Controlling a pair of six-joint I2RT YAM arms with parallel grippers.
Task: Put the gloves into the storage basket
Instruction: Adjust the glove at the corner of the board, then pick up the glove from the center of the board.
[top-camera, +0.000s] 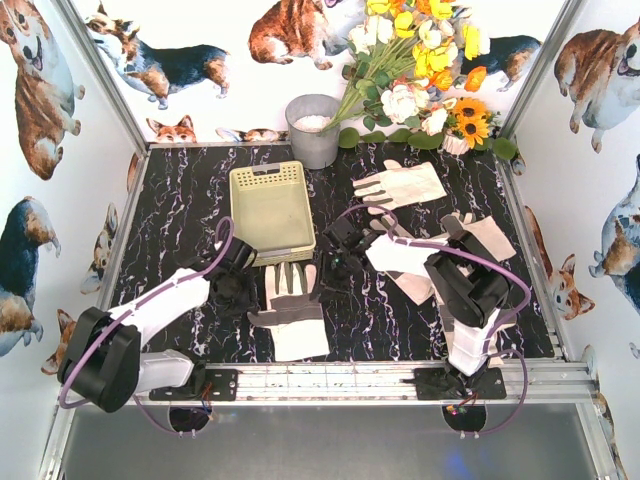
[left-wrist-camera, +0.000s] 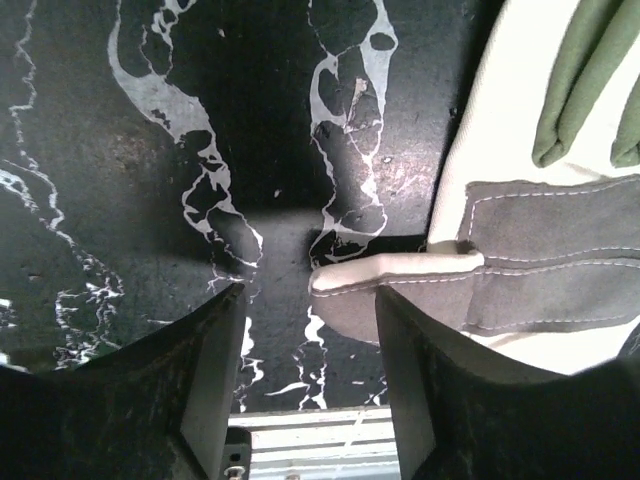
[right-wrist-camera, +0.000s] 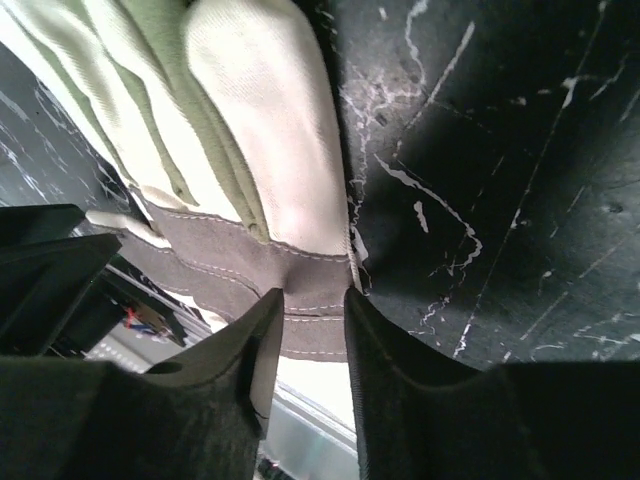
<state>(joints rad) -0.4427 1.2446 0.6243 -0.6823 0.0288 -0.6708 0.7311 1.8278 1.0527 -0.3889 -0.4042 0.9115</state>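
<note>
Low in frame, the floppy glove (top-camera: 290, 305) lies flat; right gripper (right-wrist-camera: 313, 330) opens at its grey band, left gripper (left-wrist-camera: 308, 350) gapes empty.

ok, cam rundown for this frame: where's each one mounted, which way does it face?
Top external: above and behind the bases, looking down at the table, storage basket, gloves; both arms show.
Left wrist: on the left arm, facing down past its left end effector, open beside the near glove thumb.
Right wrist: on the right arm, right end effector open at that glove's grey band.
Shared: all three see the near glove.
</note>
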